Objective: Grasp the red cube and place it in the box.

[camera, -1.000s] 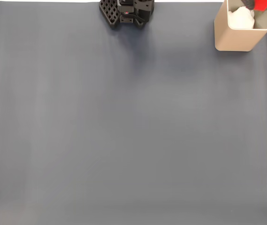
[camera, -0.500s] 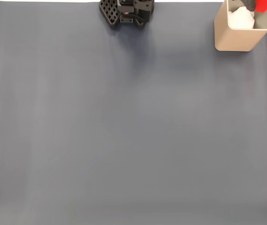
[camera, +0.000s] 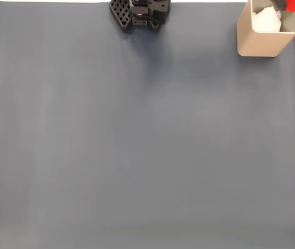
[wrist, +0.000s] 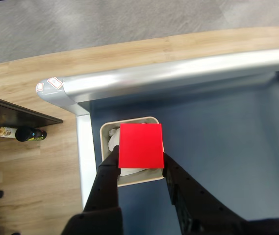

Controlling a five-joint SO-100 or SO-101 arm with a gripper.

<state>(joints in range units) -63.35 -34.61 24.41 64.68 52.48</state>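
Fixed view: a dark grey matte worktop (camera: 137, 135) carries the tall beige rounded-corner box (camera: 261, 41) at top right, with a black gripper of another arm at the top edge. Wrist view: the black two-finger end effector (wrist: 140, 163) grips the small bright red matte cube (wrist: 140, 146) directly above the box (wrist: 107, 134), which has white material (wrist: 114, 142) inside.

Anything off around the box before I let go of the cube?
One thing: the box already holds something white and crumpled, so its inside is not bare. I cannot tell what it is. The gripper holds the red cube squarely over the opening, and the box stands upright.
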